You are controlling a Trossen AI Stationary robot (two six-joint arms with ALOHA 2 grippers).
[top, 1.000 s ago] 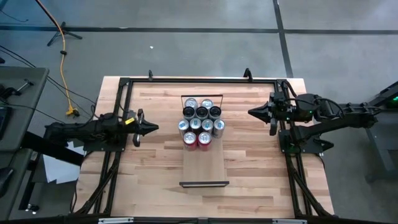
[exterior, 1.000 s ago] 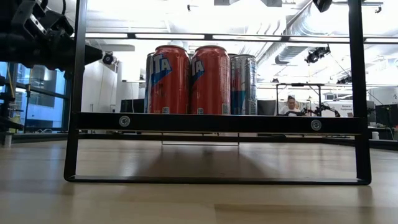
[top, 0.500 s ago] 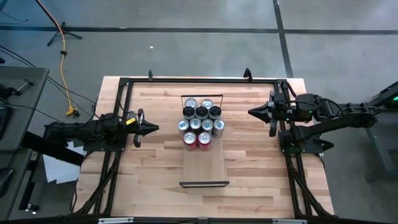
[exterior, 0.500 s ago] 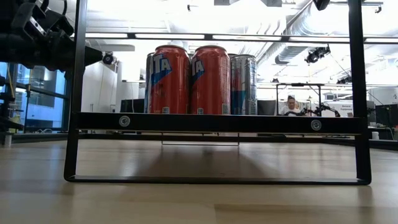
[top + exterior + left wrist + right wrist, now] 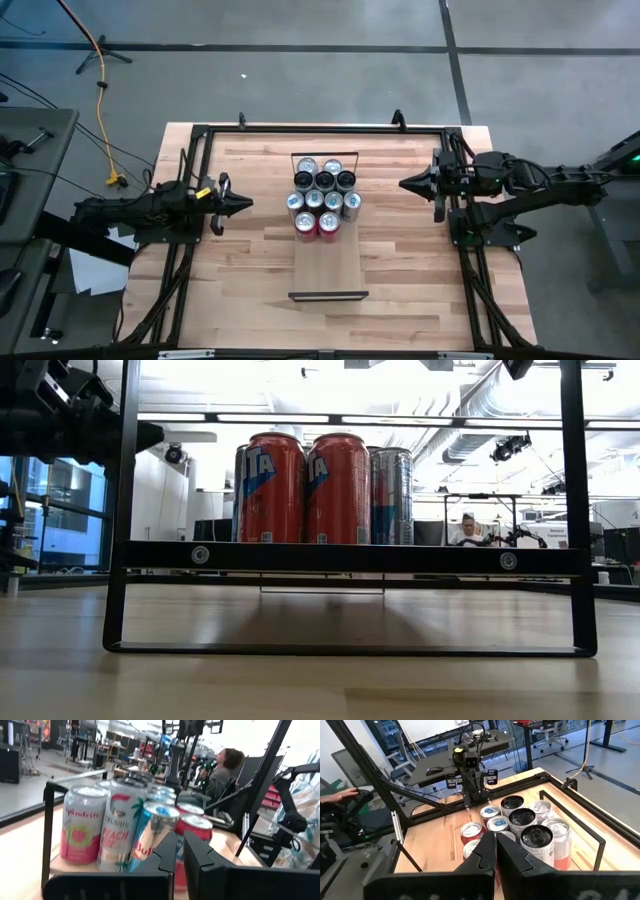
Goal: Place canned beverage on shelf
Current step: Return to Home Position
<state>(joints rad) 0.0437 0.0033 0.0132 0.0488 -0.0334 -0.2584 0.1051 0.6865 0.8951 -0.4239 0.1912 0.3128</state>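
Observation:
Several drink cans [image 5: 323,195] stand upright in a tight cluster on the far half of the shelf [image 5: 328,265], a narrow pale plank with a black rail at each short end. In the low view two red cans [image 5: 303,488] and a silver-blue can [image 5: 392,495] stand at the front. My left gripper [image 5: 248,203] is shut and empty, left of the cans, above the table. My right gripper [image 5: 403,183] is shut and empty, right of the cans. Both point at the cluster; it shows in the left wrist view [image 5: 120,827] and the right wrist view [image 5: 520,827].
The shelf's near half is bare wood up to the near rail [image 5: 328,296]. A black frame [image 5: 320,128] runs round the butcher-block tabletop. A person [image 5: 220,770] sits beyond the table's right side; another person [image 5: 467,530] shows far back in the room.
My left gripper has risen a little, still shut. The cans and the shelf have not moved.

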